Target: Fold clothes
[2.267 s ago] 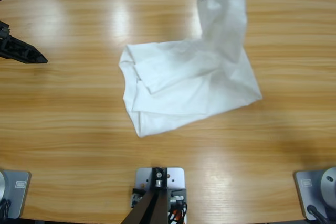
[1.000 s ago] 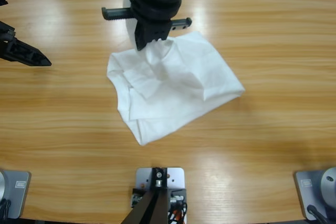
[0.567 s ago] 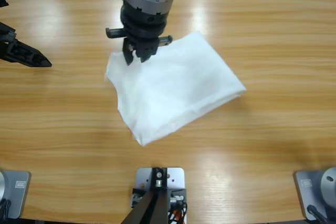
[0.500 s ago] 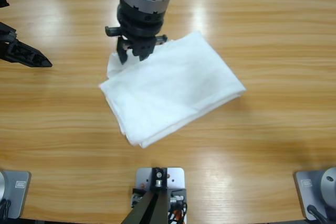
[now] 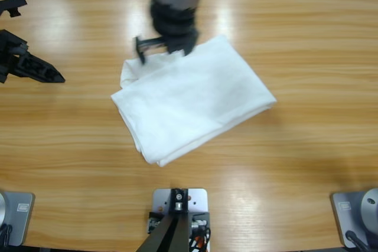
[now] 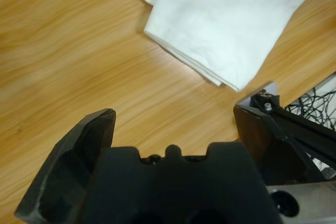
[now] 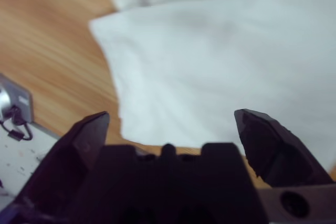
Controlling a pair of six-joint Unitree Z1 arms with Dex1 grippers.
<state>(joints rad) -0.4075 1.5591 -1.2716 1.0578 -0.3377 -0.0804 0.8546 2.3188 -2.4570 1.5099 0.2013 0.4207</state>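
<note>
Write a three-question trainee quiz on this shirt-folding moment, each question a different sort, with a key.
1. True or false: the right hand grips the white T-shirt.
2. Multiple choice: where is the left hand in the high view? A) over the shirt B) above bare wood at the table's left edge, apart from the shirt C) out of view
3. Fill in: the shirt lies ______ on the table, as a rough rectangle.

Key:
1. False. Its jaws are open and empty over the shirt's far edge.
2. B
3. folded
</note>
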